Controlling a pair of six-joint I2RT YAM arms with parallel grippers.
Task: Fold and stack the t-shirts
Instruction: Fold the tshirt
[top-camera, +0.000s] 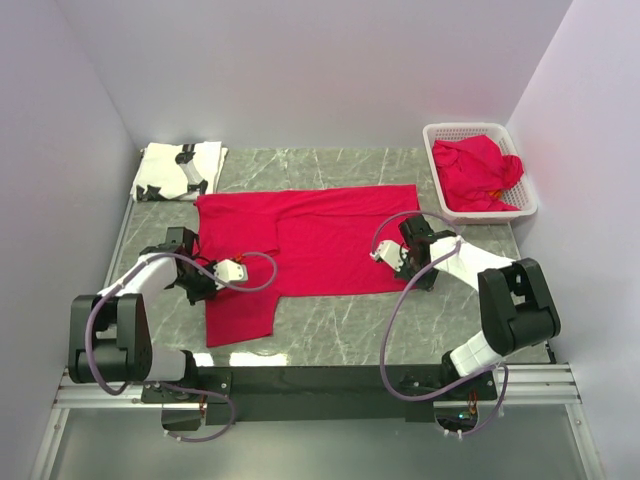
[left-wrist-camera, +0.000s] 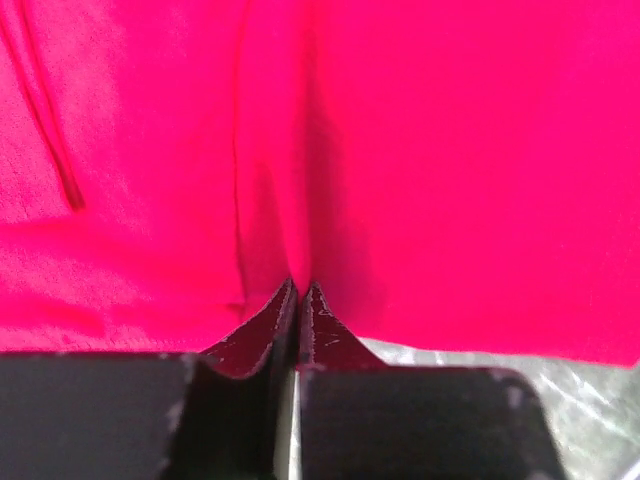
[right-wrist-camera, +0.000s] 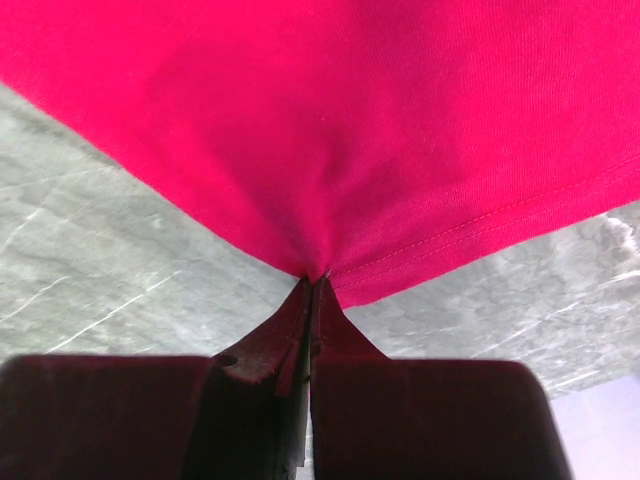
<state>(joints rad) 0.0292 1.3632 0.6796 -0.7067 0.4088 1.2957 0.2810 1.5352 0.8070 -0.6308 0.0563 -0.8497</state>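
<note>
T-shirts like these look thin, soft and very light, so expect the red t-shirt under your grippers to hang limp from any pinch and slide easily over the smooth marbled table. I judge it will not hold a crease by itself, and a pinch on one layer will pull up a peak, not carry the whole panel. It lies spread across the middle of the table, mostly flat, its length running left to right, with one flap reaching toward the near edge on the left (a few soft wrinkles cross the middle). Your left gripper has its fingers pressed together on a small ridge of the cloth beside a seam, in the left part of the shirt. Your right gripper is likewise clamped tight on the cloth, right at the stitched hem on the right side, where the fabric is drawn up into a little tent. To my eye the hems and seams are the best places to hold, since doubled fabric should slip less. The shirt is a plain bright red with no print. A folded white t-shirt with a black pattern sits at the far left corner, and a crumpled red t-shirt lies in the white basket at the far right
</note>
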